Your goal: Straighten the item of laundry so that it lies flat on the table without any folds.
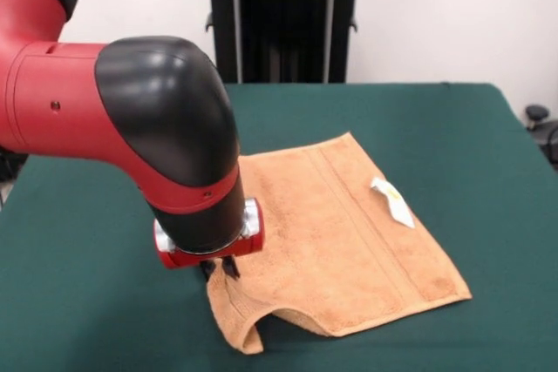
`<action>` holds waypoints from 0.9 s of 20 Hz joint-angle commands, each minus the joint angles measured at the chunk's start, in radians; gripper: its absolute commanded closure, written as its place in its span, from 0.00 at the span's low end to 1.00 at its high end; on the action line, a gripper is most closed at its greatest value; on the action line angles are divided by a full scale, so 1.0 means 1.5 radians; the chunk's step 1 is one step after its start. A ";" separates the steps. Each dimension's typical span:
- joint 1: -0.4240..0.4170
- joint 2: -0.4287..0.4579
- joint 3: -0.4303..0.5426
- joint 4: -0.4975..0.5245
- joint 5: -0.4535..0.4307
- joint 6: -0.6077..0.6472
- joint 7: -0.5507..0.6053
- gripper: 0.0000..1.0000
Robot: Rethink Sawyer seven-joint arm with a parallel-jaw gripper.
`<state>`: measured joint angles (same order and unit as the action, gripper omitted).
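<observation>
We see the arm bent low, gripper at the towel edge, finger state unclear, table beneath.

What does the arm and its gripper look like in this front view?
The arm has glossy red housings with a rounded black joint cover, a small dark screw hole in the red shell, and a silver ring above a red wrist collar. The gripper shows only short dark tips. No cables visible.

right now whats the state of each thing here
towel: mostly spread out, near edge lifted into a hump, one corner curled
white tag: lying loose on top of the towel
tool: down at the towel's edge, open or shut unclear
table: green top, towel resting on it
</observation>
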<state>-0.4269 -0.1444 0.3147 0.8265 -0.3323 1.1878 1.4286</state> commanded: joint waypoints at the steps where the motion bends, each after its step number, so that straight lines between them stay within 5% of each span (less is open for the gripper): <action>1: 0.005 -0.005 0.050 0.137 -0.025 -0.067 -0.146 1.00; 8: 0.005 -0.011 0.047 0.153 -0.031 -0.076 -0.137 1.00; 9: 0.003 -0.013 0.049 0.161 -0.032 -0.090 -0.133 0.00; 18: 0.013 -0.027 0.040 0.176 -0.040 -0.106 -0.101 0.00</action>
<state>-0.4266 -0.1886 0.3145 0.9288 -0.3568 1.0894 1.4284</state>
